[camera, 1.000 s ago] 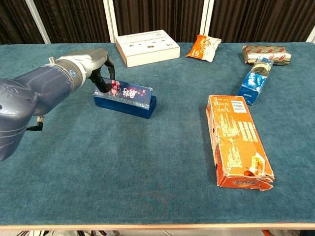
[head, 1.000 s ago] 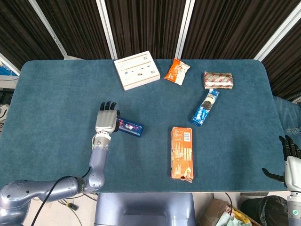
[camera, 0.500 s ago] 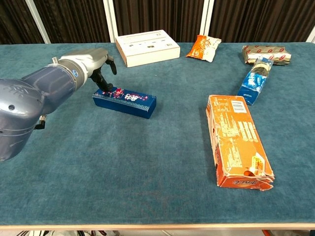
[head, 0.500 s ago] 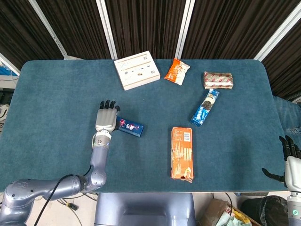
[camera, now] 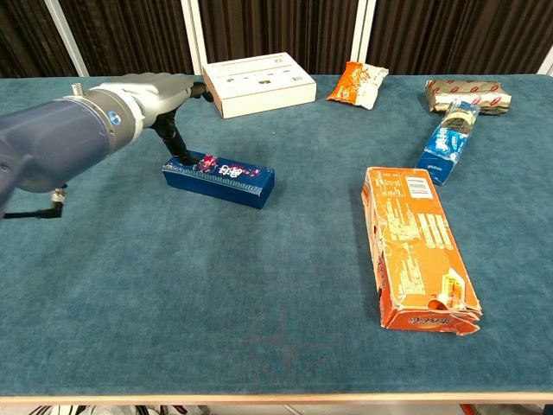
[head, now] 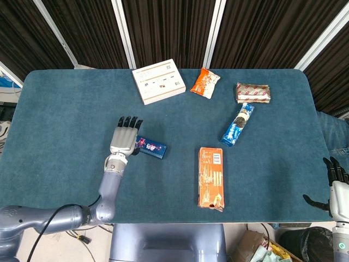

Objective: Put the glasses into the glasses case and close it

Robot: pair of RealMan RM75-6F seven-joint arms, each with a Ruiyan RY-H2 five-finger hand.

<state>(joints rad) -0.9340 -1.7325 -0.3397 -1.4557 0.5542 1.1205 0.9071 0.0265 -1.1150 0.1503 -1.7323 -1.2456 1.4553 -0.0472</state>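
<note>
A long blue glasses case [head: 151, 147] with a patterned lid lies shut and flat on the teal table [head: 65, 109], left of centre; in the chest view the glasses case [camera: 220, 175] is at the upper left. My left hand [head: 124, 139] hovers over its left end with the fingers stretched out and spread. In the chest view the left hand [camera: 155, 97] has one dark finger [camera: 180, 149] reaching down to the case's left end. No glasses are visible. My right hand [head: 334, 188] hangs off the table's right front corner, fingers apart, holding nothing.
An orange carton [head: 210, 177] lies near the front centre. A blue cookie pack [head: 238, 124], a striped snack pack [head: 253, 92], an orange snack bag [head: 205, 83] and a white box [head: 158, 81] lie along the back half.
The case's lid, standing up a second ago, has dropped shut. My left hand has lifted slightly and spread its fingers. The right hand has stayed still.
</note>
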